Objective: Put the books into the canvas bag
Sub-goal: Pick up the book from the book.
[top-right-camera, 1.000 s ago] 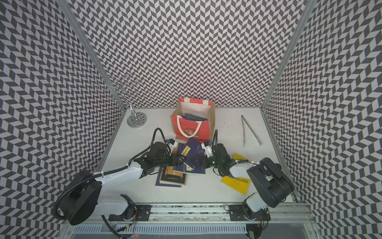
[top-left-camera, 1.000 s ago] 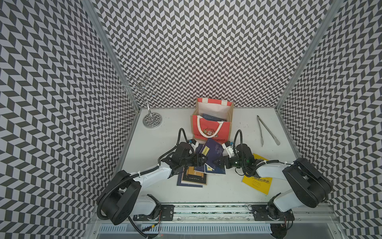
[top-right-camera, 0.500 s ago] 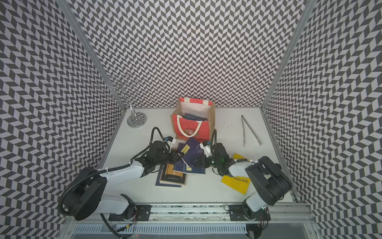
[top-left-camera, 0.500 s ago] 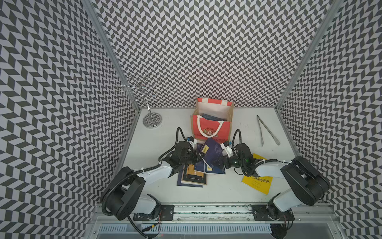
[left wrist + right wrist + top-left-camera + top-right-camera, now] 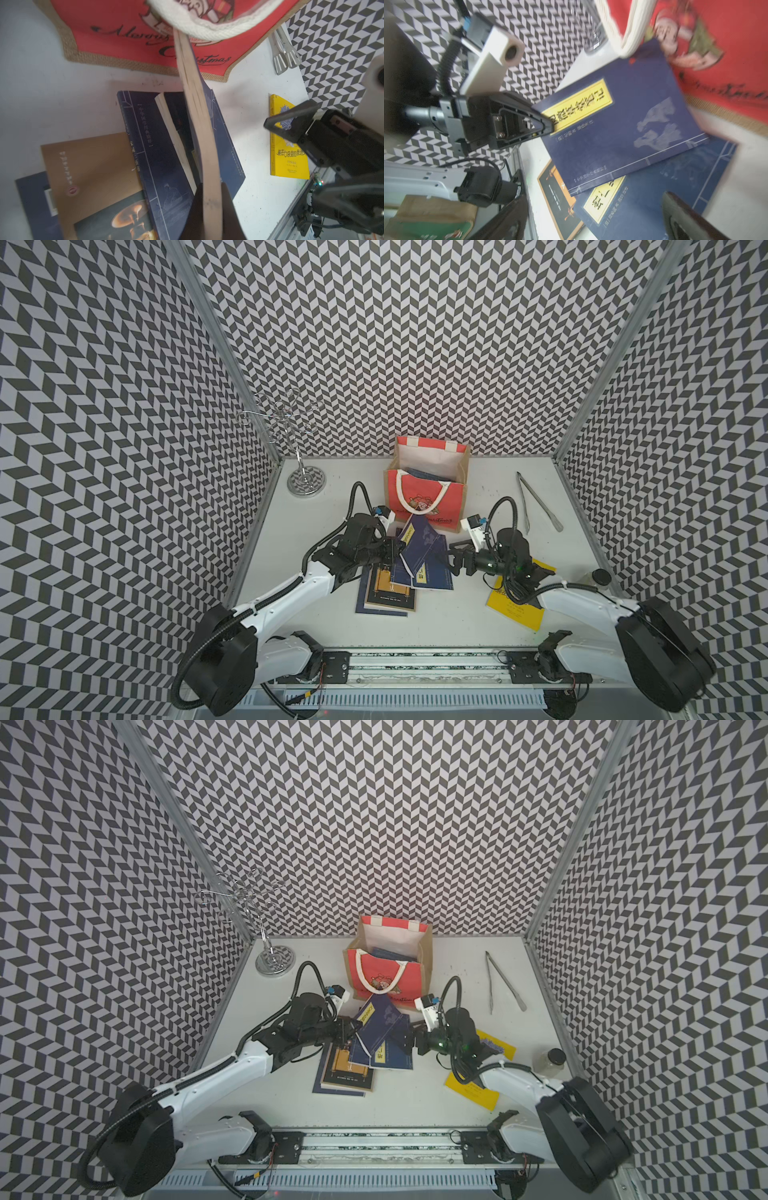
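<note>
Zigzag black-and-white walls close in a white tabletop (image 5: 457,626), and one clear change over the last second is at the left claw (image 5: 395,552): its jaws stood apart around a book's edge before and are now pinched tight on the pale page edge of a navy book (image 5: 417,545) with a yellow label, which the left wrist view shows running straight out from the fingertips (image 5: 226,207). That book is tilted up off the pile under the claw, much as it leaned before, and its far corner reaches the red front of the canvas bag (image 5: 424,493) beneath the rope handle; whether it touches there I cannot tell. The right claw (image 5: 451,562) faces it from the other side of the book, higher than it was, jaws spread wide with nothing between them, just short of the cover. The bag stands upright just beyond both claws, unmoved, with navy books (image 5: 424,475) showing in its mouth. Between and below the claws lie a second navy book (image 5: 430,578) with a yellow label and a tan-and-black book (image 5: 388,591) on top of another navy one (image 5: 360,605). Behind the right claw, partly under its arm, a yellow book (image 5: 515,610) lies flat. Metal tongs (image 5: 536,502) rest well beyond the right claw, as before
</note>
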Robot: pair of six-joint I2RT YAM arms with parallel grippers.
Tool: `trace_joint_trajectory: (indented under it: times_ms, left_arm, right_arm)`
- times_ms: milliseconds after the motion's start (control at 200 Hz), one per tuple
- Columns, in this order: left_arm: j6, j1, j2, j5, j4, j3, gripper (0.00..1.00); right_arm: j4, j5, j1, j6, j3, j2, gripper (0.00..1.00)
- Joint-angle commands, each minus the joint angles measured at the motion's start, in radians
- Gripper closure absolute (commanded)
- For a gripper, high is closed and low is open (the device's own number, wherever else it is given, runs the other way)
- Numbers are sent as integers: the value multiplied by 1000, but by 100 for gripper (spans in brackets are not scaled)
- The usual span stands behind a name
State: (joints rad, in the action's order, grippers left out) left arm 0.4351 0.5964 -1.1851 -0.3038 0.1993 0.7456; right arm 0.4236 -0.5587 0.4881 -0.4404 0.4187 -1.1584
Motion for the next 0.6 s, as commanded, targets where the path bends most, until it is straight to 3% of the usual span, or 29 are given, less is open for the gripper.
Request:
trace_joint_trajectory:
  times_ms: [0,70,180,346,596]
  left_arm:
    - [-234,22,38,-78,180,71,100]
    - [-310,50,51,-49,257,119,100]
    - [-396,45,78,-148,331,180,100]
    - [-515,42,148,-299,401,259,100]
    - [-684,-16,249,-343,474,332,100]
  right_arm:
    - [14,86,-31,49,-8,101,1]
    - [24,98,-58,83,-7,138,1]
    - [30,56,-119,110,-2,145,1]
    - [77,-152,-168,138,-13,124,1]
    - [286,-371,-166,88,-107,187,0]
